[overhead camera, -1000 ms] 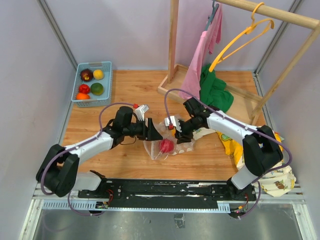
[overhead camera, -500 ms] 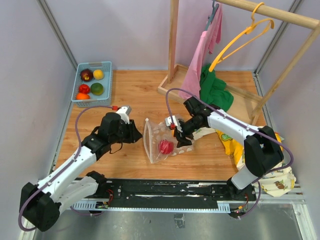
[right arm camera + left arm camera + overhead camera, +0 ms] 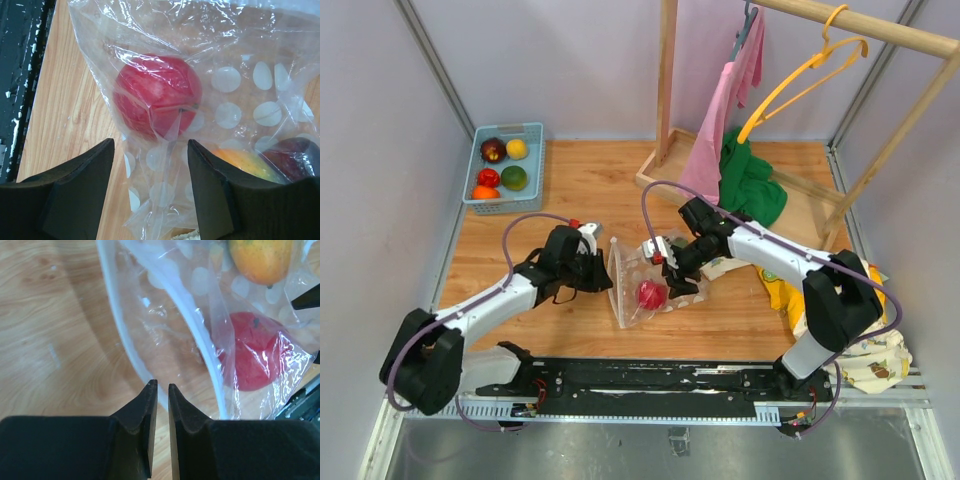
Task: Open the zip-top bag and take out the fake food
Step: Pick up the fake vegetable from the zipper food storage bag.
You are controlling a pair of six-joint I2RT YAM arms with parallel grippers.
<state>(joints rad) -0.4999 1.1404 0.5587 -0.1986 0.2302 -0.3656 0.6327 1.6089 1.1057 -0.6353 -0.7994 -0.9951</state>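
One wooden table [image 3: 580, 180] carried two black-and-white arms. The left arm [image 3: 490, 300] reached low and forward, bent at the elbow. The right arm [image 3: 780, 255] swung across towards it, so the two claws faced each other over one clear, pale-dotted plastic zip-top bag [image 3: 632, 268].

The left claw [image 3: 160, 385] was almost pressed together, only a thin slit between its black fingers [image 3: 137, 415]. The bag's white zip strip curved open just ahead of its tips. Whether the strip was nipped could not be told.

The right claw [image 3: 150, 142] was spread wide and held nothing, its fingers straddling the dotted film. Just ahead of it, inside the bag, lay one round red plastic fruit [image 3: 157, 95].

Three pieces of fake food showed in the bag: that red fruit, one orange plastic fruit [image 3: 245, 162] to the right claw's right, and one dark purple piece [image 3: 290, 152] beyond that.

Well beyond the left claw, one pale blue slotted basket [image 3: 510, 128] held five more fruits.
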